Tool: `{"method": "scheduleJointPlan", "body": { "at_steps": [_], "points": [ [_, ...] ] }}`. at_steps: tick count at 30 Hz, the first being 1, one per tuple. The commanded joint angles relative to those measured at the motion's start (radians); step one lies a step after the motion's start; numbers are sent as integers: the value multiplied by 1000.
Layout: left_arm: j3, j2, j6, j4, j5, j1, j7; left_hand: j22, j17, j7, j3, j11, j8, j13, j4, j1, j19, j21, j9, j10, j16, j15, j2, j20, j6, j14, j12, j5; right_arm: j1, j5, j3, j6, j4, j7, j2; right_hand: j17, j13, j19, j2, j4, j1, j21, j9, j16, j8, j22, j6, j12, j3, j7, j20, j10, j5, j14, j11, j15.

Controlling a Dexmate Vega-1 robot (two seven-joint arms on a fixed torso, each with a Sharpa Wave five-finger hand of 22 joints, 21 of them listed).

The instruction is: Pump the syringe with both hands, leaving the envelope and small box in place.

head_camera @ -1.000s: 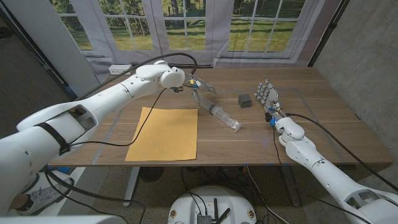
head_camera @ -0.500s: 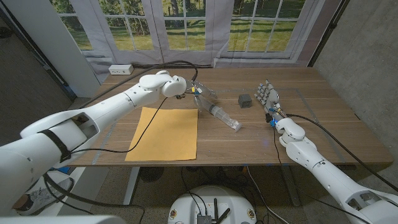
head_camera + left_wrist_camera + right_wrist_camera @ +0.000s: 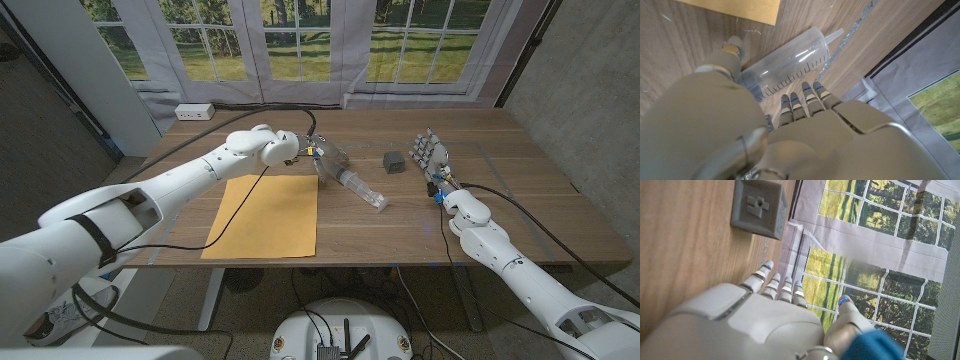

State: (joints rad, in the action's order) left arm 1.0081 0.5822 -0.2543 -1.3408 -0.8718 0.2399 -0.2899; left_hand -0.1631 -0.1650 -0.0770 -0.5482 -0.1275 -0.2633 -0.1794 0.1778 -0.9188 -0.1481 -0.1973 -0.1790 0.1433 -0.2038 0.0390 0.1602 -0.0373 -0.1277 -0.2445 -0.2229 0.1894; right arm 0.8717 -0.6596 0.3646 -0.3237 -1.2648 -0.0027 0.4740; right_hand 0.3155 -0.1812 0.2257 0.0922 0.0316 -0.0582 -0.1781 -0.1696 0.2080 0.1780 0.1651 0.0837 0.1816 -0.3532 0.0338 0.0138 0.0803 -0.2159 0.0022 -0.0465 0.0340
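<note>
Envelope (image 3: 262, 215), yellow, lies flat at the desk's (image 3: 520, 215) near edge, left of centre; one corner of it shows in the left wrist view (image 3: 747, 9).

Syringe (image 3: 352, 182), clear plastic, lies on its side on the desk just right of the envelope's far corner, aslant, with its nozzle toward the far left. In the left wrist view its barrel (image 3: 790, 67) shows graduation marks, nozzle pointing away from the hand.

Left hand (image 3: 322, 156) is at the syringe's far, nozzle end. Wrist view: fingers (image 3: 807, 97) reach over the barrel, thumb beside it. Whether they actually grip it, cannot tell.

Right hand (image 3: 431, 156) stands on the desk's right side, fingers apart and straight, holding nothing; well apart from the syringe.

Box (image 3: 395, 161), small and grey, sits just left of the right hand, between it and the syringe; seen past the fingertips in the right wrist view (image 3: 759, 207).

Power strip (image 3: 194, 112) at the far left edge.
</note>
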Motion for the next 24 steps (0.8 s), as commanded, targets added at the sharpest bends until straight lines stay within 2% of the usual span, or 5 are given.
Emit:
{"method": "scheduleJointPlan", "body": {
  "at_steps": [1,10,17,20,24],
  "points": [
    [10,-8,5,31,-5,14,101,-2,-6,-9,17,-19,-14,-5,0,-20,-38,-6,-3,40,-6,125,1,-68,-35,-46,-5,-3,2,-6,-3,-2,-3,7,0,1,-4,0,26,-5,-6,-10,-5,5,6,3,1,7,-4,4,-6,5,4,1,-3,-2],
    [20,-16,1,59,-6,10,148,-2,-7,-12,44,-37,-27,-7,0,-46,-97,-8,-4,110,-7,145,-2,-98,-97,-109,-10,-2,6,-9,-5,0,-7,3,0,0,-4,1,27,-5,-5,-10,-5,6,6,4,0,7,-4,4,-8,4,5,3,-4,-3],
    [27,-22,-8,86,-11,7,203,-2,-7,-59,77,-63,-39,-6,-3,-79,-149,-3,-3,198,-7,164,-10,-122,-179,-187,-13,1,8,-11,-6,0,-7,-1,-2,-1,-4,2,28,-6,-5,-11,-5,8,7,4,2,7,-5,4,-12,4,5,6,-4,-4],
    [28,-25,-12,96,-6,6,223,-2,-9,-68,91,-79,-43,-6,-5,-98,-178,-3,-3,242,-9,171,-20,-130,-216,-231,-16,4,9,-11,-7,-1,-7,-1,-1,-1,-4,3,28,-6,-4,-11,-5,8,7,4,2,7,-5,3,-13,5,6,6,-5,-3],
    [31,-29,-15,108,-8,6,259,-3,-11,-77,109,-78,-46,-6,-7,-119,-215,-4,-3,294,-9,179,-33,-146,-262,-272,-17,7,9,-12,-7,-1,-7,0,-2,-1,-4,3,29,-6,-4,-11,-5,8,8,4,2,7,-5,4,-13,4,6,6,-5,-3]
  ]
}}
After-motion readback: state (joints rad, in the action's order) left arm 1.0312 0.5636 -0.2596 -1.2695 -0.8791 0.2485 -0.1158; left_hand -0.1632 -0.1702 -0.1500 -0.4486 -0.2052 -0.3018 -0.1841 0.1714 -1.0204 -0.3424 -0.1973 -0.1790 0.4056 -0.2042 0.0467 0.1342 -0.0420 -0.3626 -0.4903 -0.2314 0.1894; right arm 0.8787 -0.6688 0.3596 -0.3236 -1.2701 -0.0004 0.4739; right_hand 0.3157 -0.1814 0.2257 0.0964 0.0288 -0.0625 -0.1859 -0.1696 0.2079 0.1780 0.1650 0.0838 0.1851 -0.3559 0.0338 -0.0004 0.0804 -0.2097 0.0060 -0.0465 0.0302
